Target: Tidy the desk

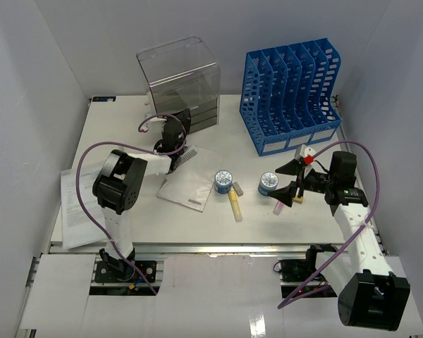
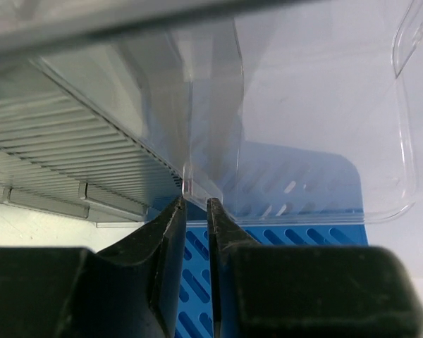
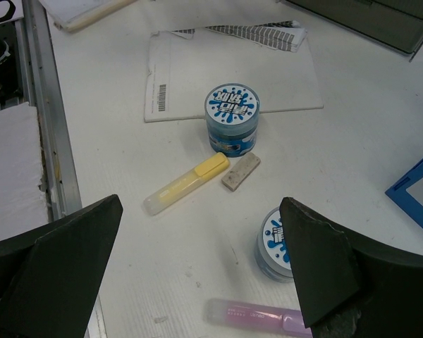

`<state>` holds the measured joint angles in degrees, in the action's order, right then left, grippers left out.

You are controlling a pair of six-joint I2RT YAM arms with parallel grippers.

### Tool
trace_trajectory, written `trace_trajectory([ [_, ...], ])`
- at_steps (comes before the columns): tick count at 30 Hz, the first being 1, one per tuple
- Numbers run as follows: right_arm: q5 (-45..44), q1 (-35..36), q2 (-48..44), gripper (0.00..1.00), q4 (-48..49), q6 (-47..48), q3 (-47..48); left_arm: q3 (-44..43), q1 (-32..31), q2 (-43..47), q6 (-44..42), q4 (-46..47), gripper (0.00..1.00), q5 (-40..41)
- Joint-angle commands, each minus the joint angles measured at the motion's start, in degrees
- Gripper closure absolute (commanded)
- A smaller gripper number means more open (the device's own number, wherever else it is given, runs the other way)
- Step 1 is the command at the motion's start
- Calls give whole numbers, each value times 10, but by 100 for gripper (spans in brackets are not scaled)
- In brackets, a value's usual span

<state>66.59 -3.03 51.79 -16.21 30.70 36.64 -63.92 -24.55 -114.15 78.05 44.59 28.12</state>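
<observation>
The white surface [image 1: 229, 141] fills the overhead view, with the clear drawer box [image 1: 180, 77] standing at its far edge. The left end effector [image 2: 195, 204] is up against that box's front, jaws narrowed to a slit at a thin clear plastic lip (whether they actually pinch it I cannot tell), probably to pull a drawer open for stowing things. The right end effector [image 3: 201, 211] hangs wide open and empty, well right of the box, above a jar [image 3: 271, 243] and a pink pen [image 3: 257, 317], seemingly ready to take one.
</observation>
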Motion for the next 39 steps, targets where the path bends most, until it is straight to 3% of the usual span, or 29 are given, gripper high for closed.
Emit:
trace_trajectory([
  [1,22,-3,-9,0,5,9,-1,-11,14,6,11,-9,74,12],
  [11,26,-3,-15,0,4,9,-4,17,20,18,17,14,99,-3],
  [23,27,-3,-6,0,5,6,-8,124,19,122,1,53,100,-71],
  [28,14,8,16,8,69,-117,4,158,19,191,-10,43,100,-103],
  [33,-72,82,80,8,70,-181,85,179,19,232,-12,30,100,-118],
  [36,-180,166,137,8,72,-256,155,184,19,253,-11,23,100,-123],
  [39,-206,216,210,7,82,-301,236,183,20,261,-11,15,100,-127],
])
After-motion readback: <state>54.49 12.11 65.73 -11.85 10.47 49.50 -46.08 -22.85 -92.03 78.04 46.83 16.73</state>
